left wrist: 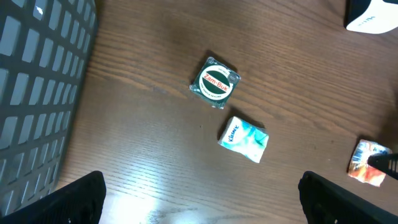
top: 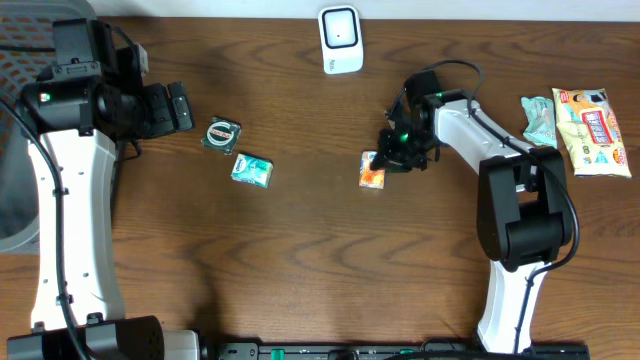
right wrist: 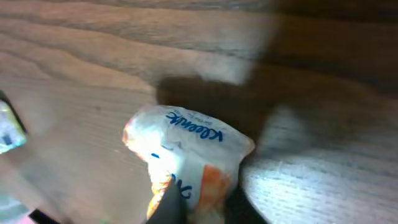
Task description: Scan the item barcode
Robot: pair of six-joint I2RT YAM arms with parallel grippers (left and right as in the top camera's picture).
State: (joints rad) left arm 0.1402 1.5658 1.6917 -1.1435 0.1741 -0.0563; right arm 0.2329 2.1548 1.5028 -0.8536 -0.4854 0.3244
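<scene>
Orange Kleenex pack [top: 372,172] lies on the counter [top: 300,260] — right fingers [right wrist: 166,208] pinching its edge — left fingers [left wrist: 78,199] spread wide, well away from it

Brown wood-grain table [top: 300,270], grey mesh bin [left wrist: 31,93] alongside.
</scene>
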